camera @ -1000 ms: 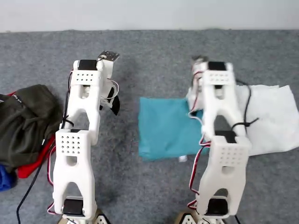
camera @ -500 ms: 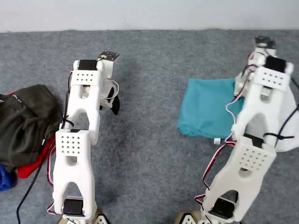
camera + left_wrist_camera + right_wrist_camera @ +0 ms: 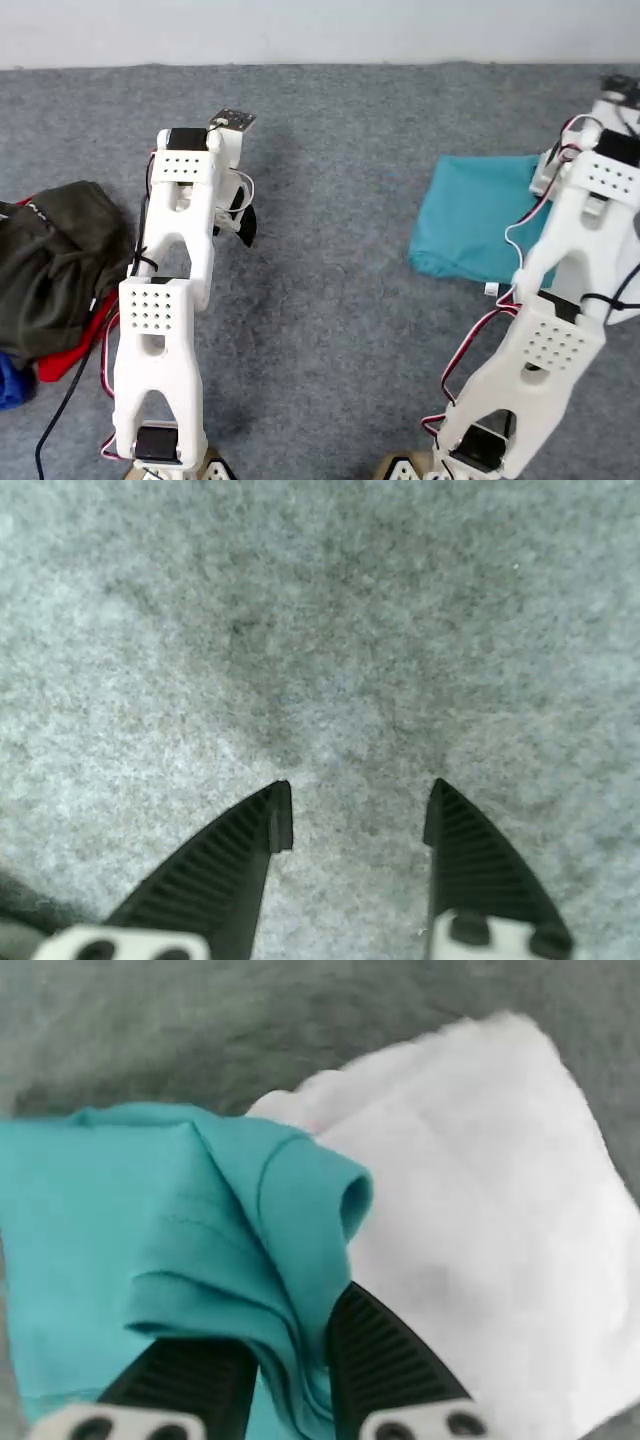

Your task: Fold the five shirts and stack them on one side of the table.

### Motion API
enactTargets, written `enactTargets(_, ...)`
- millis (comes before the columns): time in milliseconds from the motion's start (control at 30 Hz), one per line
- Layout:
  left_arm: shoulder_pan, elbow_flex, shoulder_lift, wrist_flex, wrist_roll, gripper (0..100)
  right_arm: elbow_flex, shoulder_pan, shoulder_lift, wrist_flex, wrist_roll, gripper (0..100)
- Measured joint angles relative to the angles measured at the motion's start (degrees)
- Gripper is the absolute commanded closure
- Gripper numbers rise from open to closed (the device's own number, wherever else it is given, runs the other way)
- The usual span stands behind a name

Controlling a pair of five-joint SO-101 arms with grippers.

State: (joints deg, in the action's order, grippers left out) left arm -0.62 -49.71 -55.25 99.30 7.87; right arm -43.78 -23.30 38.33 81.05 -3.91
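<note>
Pinching a bunched fold of the teal shirt (image 3: 150,1220), the right gripper (image 3: 295,1332) sits at the table's far right, where the cloth overlaps a folded white shirt (image 3: 470,1190). The left gripper (image 3: 355,810) hangs with its jaws apart over the bare grey table cover (image 3: 330,330). A shirt heap (image 3: 50,270) of olive, red and blue lies at the left edge.

Bare carpet (image 3: 330,260) mid-table; shirt heap (image 3: 55,260) blocks left edge, teal shirt (image 3: 470,225) right.
</note>
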Motion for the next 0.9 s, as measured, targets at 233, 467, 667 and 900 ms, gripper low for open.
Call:
enactTargets(233,0.0,0.0,0.0,0.0,0.0,78,0.0,-7.56,0.0,3.25,-16.35,99.0)
enactTargets(467,0.0,0.0,0.0,0.0,0.0,78,0.0,-16.09,0.0,8.62,-24.53,99.0)
enactTargets(667,0.0,0.0,0.0,0.0,0.0,78,-0.09,-19.78,2.29,10.99,-25.32,99.0)
enactTargets(900,0.0,0.0,0.0,0.0,0.0,78,-0.09,-23.12,9.67,10.73,-25.32,99.0)
